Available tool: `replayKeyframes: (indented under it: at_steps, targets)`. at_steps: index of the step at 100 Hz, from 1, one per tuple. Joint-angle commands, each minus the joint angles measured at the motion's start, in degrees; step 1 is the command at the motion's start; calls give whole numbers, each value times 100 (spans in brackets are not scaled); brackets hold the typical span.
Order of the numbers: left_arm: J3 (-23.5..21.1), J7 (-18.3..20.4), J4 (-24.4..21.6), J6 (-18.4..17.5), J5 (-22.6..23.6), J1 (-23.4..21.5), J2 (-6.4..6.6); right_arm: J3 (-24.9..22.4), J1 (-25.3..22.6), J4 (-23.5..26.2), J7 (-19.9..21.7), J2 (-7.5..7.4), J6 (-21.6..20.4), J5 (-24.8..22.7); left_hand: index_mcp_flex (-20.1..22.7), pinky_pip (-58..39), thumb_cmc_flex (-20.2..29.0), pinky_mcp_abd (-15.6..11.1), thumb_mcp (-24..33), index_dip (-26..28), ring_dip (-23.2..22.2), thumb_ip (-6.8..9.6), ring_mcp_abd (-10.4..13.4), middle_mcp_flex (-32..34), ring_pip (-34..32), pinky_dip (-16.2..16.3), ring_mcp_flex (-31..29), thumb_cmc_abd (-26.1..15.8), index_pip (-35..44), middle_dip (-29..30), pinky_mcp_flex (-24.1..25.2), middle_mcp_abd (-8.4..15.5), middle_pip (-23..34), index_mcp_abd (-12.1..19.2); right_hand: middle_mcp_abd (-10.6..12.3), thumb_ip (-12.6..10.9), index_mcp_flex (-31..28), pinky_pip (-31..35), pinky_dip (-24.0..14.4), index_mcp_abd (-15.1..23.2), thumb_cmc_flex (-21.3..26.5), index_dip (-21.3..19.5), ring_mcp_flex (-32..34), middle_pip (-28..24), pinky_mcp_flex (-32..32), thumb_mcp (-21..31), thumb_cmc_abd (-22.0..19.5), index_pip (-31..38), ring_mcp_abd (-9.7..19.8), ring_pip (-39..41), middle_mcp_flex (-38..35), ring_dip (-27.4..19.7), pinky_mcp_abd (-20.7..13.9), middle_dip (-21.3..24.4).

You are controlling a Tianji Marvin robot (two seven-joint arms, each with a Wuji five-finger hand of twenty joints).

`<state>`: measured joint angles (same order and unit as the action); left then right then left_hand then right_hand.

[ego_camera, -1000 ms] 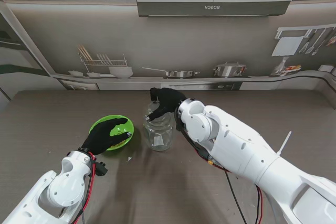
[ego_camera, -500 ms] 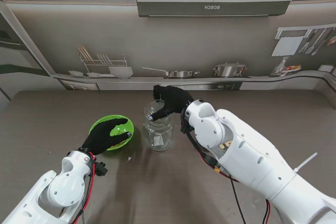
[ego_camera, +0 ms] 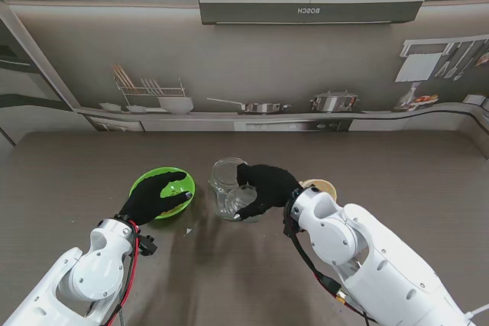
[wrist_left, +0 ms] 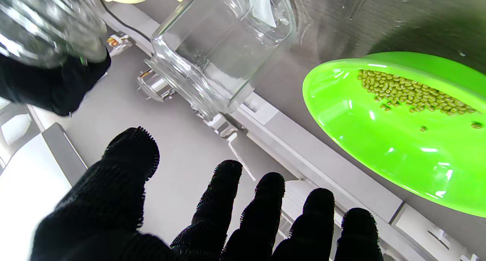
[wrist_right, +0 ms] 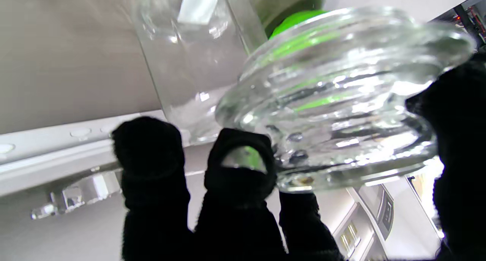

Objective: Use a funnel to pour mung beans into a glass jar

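The glass jar (ego_camera: 227,186) stood open at the centre of the surface (ego_camera: 397,166). At its 4 o'clock, the right hand (ego_camera: 263,188) gripped the glass lid (wrist_right: 334,98). At 9 o'clock, the left hand (ego_camera: 153,198) (fingers spread, holding nothing) hovered over the green bowl (ego_camera: 174,181) of mung beans (wrist_left: 410,94).

— How many jars on the table?
— One glass jar (ego_camera: 226,185), and one glass lid (wrist_right: 334,98) off it.
— Bowls?
— One green bowl (ego_camera: 177,181), left of the jar, with many mung beans (wrist_left: 410,92) inside.
— Anything else?
— One cream funnel (ego_camera: 322,185) to the right. Two gloved hands.
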<state>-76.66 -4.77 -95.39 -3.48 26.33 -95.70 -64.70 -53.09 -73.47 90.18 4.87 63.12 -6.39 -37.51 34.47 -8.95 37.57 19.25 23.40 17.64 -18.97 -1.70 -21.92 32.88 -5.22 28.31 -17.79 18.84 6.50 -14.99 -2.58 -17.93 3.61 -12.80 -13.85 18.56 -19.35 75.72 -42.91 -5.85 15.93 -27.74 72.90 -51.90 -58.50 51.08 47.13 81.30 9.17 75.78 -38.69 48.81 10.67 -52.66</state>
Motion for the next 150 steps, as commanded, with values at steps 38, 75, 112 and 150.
replayKeyframes:
  at_steps: [38,75,112,150]
  targets:
    - [11,108,-11,-12,-9,-3,-11,149,-397,-538,-365,-121,-816,-517,45,124,100,-30,-96,-23,79,40,109,-48,134,4,136,-230,17,-13,166,-36,-8,3,1580,-35,-260,186,-42,371,1815,-73,283,-1455,234,2097,-746,498,-146,-82,-883,-102,42,-574]
    - [-13,81,-35,-48,10,-33,-13,600,-145,-1435,-1315,-94,-1177,-1138,25,119,104,-25,-93,-27,78,39,105,-44,132,9,127,-233,7,-12,156,-42,-8,-2,1907,36,-518,303,-189,856,1489,28,135,-1296,997,2338,-533,450,-306,-788,-1110,-389,-145,-515]
    - [0,109,-34,-48,22,-32,-5,1036,142,-1955,-1938,-40,-1206,-1372,29,120,100,-25,-101,-26,79,40,105,-50,133,10,129,-242,9,-11,161,-36,-9,3,2004,47,-920,292,-77,1295,1362,273,57,-1110,1137,2503,-195,253,-329,-1079,-1308,-434,-149,-447]
    - [7,136,-38,-29,18,-28,-1,1137,220,-1852,-1837,-124,-1106,-1658,21,122,106,-25,-107,-26,80,41,102,-52,135,10,134,-243,5,-11,162,-45,-9,1,1933,-24,-927,172,-24,1580,1216,530,-230,-739,1355,2396,-210,-827,-230,-1334,-625,-509,-164,-267]
